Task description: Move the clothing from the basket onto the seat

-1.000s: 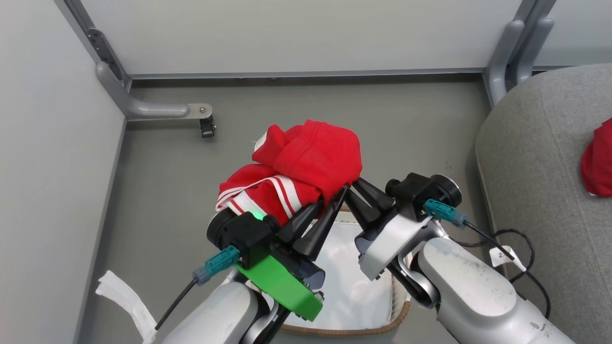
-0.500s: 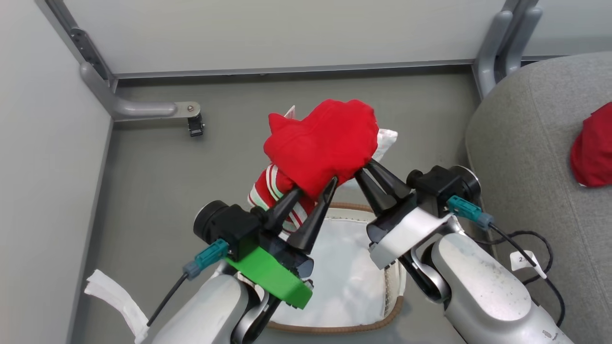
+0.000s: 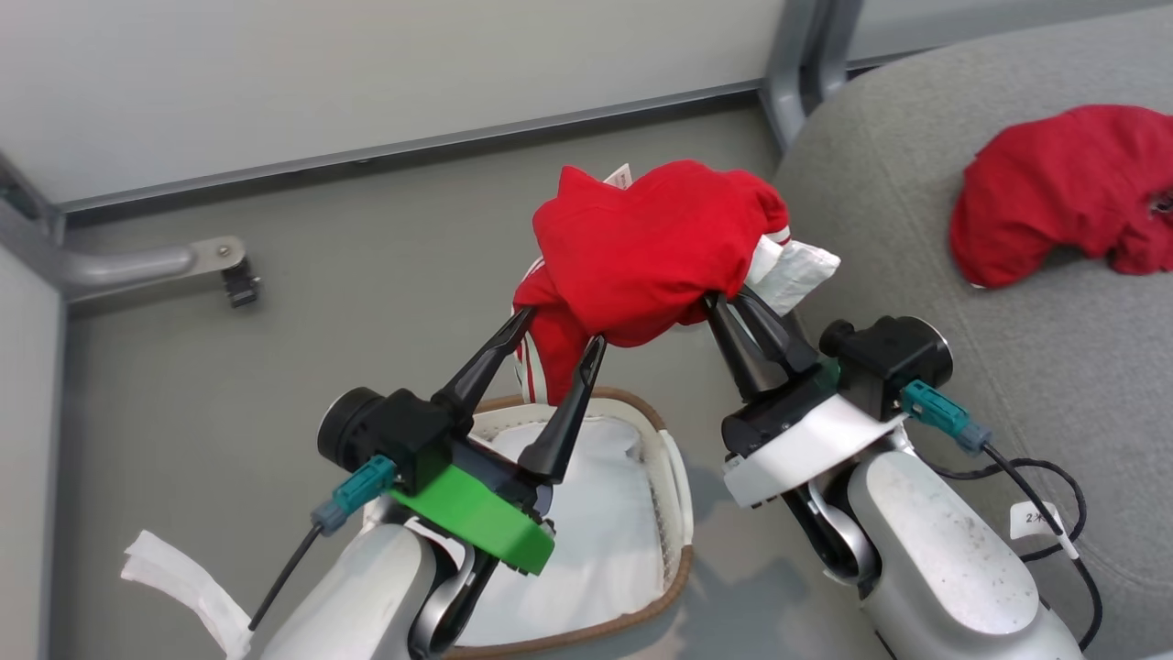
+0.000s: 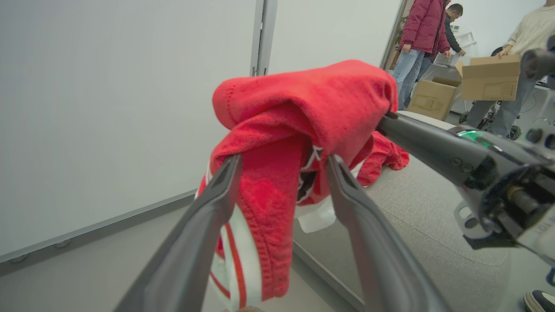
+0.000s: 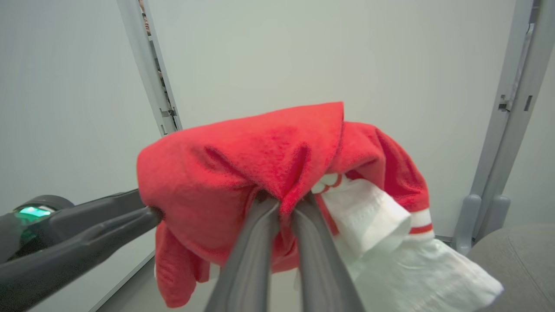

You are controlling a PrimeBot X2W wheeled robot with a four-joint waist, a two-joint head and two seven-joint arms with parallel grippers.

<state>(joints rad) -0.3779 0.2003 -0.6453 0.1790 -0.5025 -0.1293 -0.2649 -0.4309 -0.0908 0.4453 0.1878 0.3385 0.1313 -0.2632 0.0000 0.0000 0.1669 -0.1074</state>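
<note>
The clothing (image 3: 641,257), a bunched red garment with white stripes, hangs in the air above the far rim of the basket (image 3: 632,401), on the side toward the seat (image 3: 1008,367). The right gripper (image 3: 726,298) is clamped on its fabric; the left gripper (image 3: 561,330) has its fingers wide apart, a fold drooping between them. A second red garment (image 3: 1054,202) lies on the seat, well apart from the basket

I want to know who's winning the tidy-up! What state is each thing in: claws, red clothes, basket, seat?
Left claw: open, fingers either side of the clothes.
Right claw: shut on the clothes.
Clothes: bunched, lifted in the air.
Basket: upright on the floor, white liner showing inside.
Seat: another red garment lies on it.
</note>
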